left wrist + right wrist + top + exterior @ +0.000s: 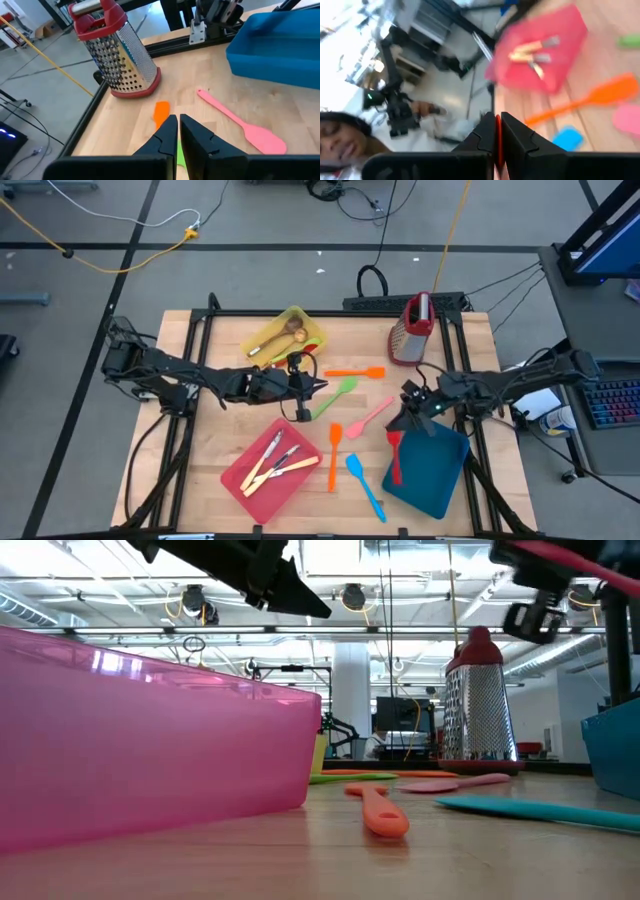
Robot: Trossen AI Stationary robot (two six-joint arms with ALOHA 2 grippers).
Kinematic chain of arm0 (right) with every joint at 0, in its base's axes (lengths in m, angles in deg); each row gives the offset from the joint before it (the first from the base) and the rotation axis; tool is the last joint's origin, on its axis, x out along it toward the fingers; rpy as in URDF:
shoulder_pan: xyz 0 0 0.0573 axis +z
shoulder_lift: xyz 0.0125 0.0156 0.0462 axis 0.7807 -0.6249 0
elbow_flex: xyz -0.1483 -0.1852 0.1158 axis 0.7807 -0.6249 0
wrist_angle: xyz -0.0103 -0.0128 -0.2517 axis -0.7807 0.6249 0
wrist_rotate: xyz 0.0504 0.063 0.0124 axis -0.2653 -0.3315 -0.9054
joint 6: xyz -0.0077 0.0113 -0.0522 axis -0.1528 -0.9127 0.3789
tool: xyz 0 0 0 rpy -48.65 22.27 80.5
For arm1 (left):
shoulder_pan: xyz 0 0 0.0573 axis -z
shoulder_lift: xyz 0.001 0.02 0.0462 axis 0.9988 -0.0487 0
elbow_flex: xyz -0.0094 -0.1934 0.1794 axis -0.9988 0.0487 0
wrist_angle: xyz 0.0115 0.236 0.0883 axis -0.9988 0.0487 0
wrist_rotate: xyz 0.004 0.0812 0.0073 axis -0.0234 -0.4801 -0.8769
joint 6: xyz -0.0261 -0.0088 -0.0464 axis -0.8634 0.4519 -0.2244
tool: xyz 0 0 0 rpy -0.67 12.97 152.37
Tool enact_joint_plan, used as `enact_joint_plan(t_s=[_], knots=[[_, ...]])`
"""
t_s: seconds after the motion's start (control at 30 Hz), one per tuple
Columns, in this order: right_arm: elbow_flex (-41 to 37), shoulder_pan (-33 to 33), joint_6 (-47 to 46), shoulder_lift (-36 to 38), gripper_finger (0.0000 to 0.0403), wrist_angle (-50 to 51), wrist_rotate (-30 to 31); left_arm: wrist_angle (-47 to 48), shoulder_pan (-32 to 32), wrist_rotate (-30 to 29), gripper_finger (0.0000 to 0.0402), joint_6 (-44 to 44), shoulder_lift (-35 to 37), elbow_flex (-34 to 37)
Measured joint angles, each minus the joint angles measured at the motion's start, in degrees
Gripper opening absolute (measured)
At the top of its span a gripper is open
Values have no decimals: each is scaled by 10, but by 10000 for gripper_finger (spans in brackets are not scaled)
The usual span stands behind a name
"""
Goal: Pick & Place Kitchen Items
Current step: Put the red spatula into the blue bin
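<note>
Nearest the low camera, filling the left of that frame, stands the wall of the pink-red tray (150,740), with an orange spatula (378,810) lying on the table (300,860) just beyond it.

From above, that tray sits at lower centre and holds pale-handled cutlery (272,465). The yellow tray (310,330) at upper centre carries wooden spoons (280,337). The blue tray (440,480) at lower right is empty, and the right pincer (408,402) hangs just at its upper left corner, closed on a red spatula that shows between its fingers, seemingly lowering it in.

The left pincer (318,386) hovers at centre, its fingers almost together and empty, high above the table near the green spatula (335,397).

Unsorted on the bare table: a second orange spatula (357,372), a pink one (370,418) and a blue one (365,485), all in the middle to lower centre. A metal grater (412,330) stands upright at upper right, apart from them.
</note>
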Motion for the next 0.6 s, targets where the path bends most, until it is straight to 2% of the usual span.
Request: enact_joint_plan(t_s=[0.13, 0.3, 0.4, 0.5, 0.6], knots=[[0, 32, 57, 38, 10, 97, 19, -2, 0, 0, 26, 41, 0, 0], [-1, 70, 34, 54, 12, 205, 143, -6, -1, 0, 26, 75, 0, 0], [-7, 98, 7, 48, 13, 209, 177, -5, -4, 0, 26, 77, 0, 0], [-36, 127, -28, 43, 13, 167, 190, 1, -9, 0, 26, 76, 0, 0], [-64, 153, -62, 45, 14, 132, 239, 2, -12, 0, 26, 73, 0, 0]])
